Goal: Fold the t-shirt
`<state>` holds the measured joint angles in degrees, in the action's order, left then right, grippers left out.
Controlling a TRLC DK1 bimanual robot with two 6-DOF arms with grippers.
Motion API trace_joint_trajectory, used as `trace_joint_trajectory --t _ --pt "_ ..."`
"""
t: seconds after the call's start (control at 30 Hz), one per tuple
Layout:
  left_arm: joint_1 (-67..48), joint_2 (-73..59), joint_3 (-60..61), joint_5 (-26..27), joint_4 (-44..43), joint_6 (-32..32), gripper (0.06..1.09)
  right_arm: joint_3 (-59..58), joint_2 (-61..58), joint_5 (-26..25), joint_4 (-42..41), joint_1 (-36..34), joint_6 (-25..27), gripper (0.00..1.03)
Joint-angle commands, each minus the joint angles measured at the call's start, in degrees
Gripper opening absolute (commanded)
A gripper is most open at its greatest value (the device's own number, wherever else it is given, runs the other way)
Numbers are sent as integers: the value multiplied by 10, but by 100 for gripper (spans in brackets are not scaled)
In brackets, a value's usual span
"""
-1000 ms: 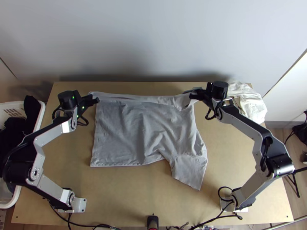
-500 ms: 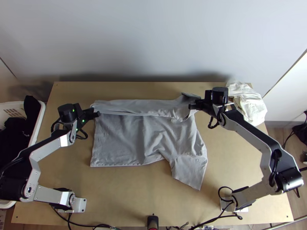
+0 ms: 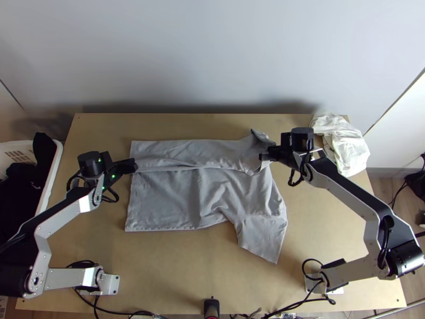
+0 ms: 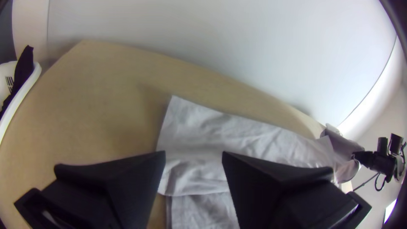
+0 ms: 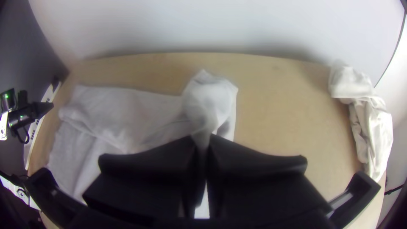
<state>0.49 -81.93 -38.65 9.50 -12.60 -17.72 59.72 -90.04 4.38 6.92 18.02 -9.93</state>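
The grey t-shirt [image 3: 196,196] lies on the table with its far part folded over toward the near side as a long band; one sleeve points to the near right. At the shirt's left edge is my left gripper [image 3: 135,166]. In the left wrist view the left gripper [image 4: 193,157] stands open above the band of the t-shirt [image 4: 212,131]. My right gripper [image 3: 262,156] is at the band's right end. The right wrist view has the right gripper [image 5: 204,142] shut on a gathered bit of the t-shirt [image 5: 123,114], near the raised sleeve part.
A crumpled cream cloth [image 3: 348,146] lies at the table's far right corner. Beyond the left edge stands a white basket [image 3: 53,173] with dark cloth in it. Bare table [image 3: 175,271] lies between the shirt and the near edge.
Both grippers have come toward the near side, drawing the shirt's far part over into a wider band. The left gripper has let go of the shirt's left corner; the right keeps its hold.
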Motion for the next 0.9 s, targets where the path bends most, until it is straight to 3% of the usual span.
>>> trace_joint_trajectory --t 0.0,0.07,0.1,0.13,0.17,0.2,0.6,0.87 --pt "6 39 -4 16 78 10 90 -9 21 0 12 16 1 8" --pt "7 56 -5 18 106 16 92 -10 32 0 13 20 -3 9" --pt "7 68 -5 19 121 16 97 -8 36 0 20 23 -3 16" --pt "7 81 -4 25 135 16 101 -7 38 0 29 24 -5 45" --pt "7 98 -3 29 146 18 102 -7 39 0 34 24 -6 86" --pt "7 114 0 29 148 19 102 -4 39 0 36 24 -11 100" --pt "42 239 -6 30 265 52 103 -10 145 0 62 24 -25 99" --pt "12 359 37 66 411 73 104 -87 258 0 122 29 -80 99"
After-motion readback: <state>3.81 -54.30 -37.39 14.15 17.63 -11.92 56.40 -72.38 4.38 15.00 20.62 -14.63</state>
